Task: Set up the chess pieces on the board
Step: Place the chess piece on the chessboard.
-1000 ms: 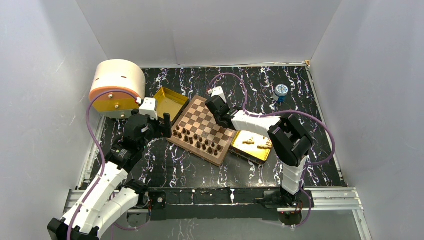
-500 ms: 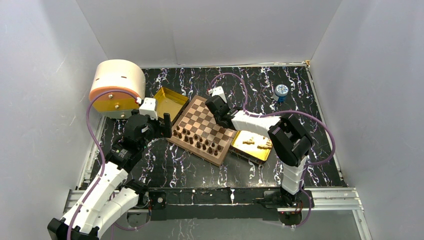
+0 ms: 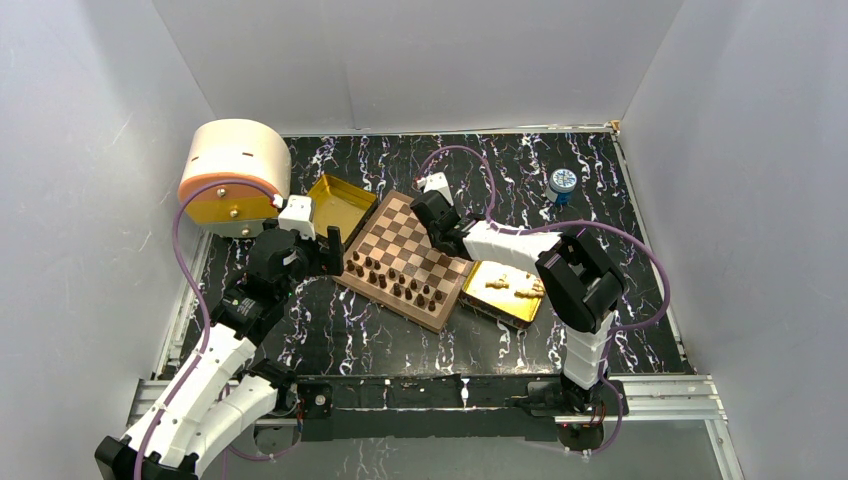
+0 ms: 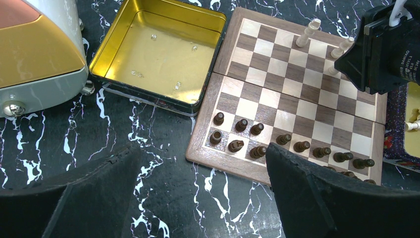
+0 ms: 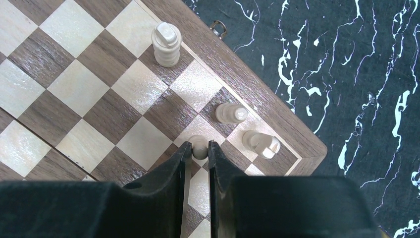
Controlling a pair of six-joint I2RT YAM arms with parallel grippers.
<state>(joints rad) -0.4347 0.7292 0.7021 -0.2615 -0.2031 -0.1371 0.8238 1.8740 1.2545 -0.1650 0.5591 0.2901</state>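
right pincer [image 5: 199,151] hangs at lower centre of its view over a corner of the board [image 5: 257,94], tips close either side of an upright light pawn [image 5: 199,145]; gripping or merely flanking, cannot tell. another light piece [image 5: 261,143] crowds just right. left pincer [image 4: 203,153] is spread wide, well apart.

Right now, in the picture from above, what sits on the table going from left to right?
round cream and orange machine → empty gold tray → board → second gold tray holding light chess pieces → little blue-lidded jar
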